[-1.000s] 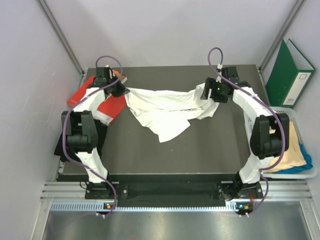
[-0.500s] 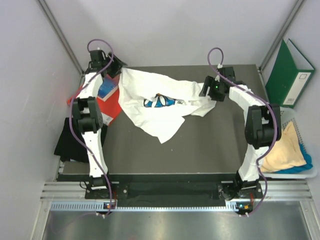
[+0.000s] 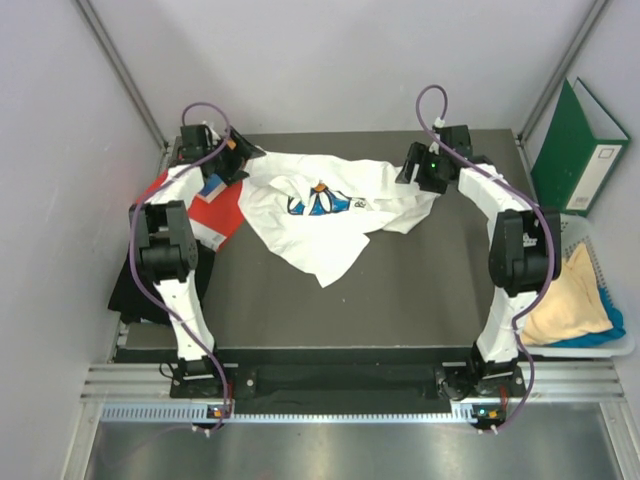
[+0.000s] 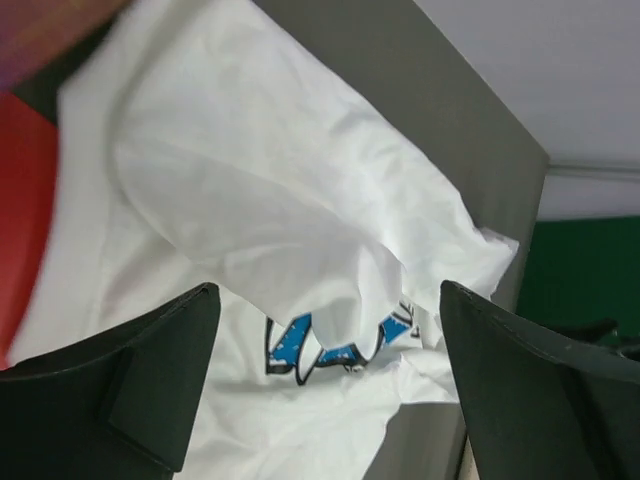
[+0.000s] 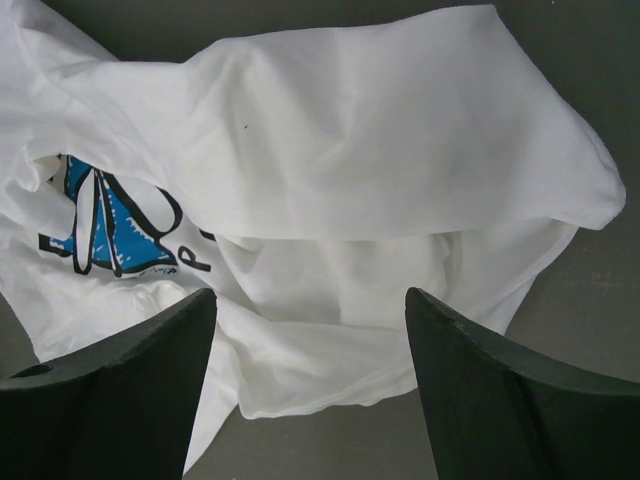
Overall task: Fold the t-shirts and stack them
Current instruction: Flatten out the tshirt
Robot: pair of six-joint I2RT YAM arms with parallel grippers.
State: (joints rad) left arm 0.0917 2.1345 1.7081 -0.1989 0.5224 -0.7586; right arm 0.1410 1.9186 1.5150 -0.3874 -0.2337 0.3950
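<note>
Lying crumpled between left gripper (image 3: 242,162) and right gripper (image 3: 411,177), white daisy t-shirt (image 3: 325,232)

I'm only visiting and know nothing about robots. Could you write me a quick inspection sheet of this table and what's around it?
Surface: dark grey table; no spills or damage seen.
Job's things: white shirt lies crumpled at the far side, blue print up. Black shirt hangs at the left edge. Yellow shirt lies over blue cloth in the basket.
Clutter: red books beside the white shirt.
Grippers: left gripper and right gripper are both open above the white shirt, holding nothing.
Cables: a purple cable loops over each arm, off the cloth.
Surroundings: green binder stands by the right wall.
</note>
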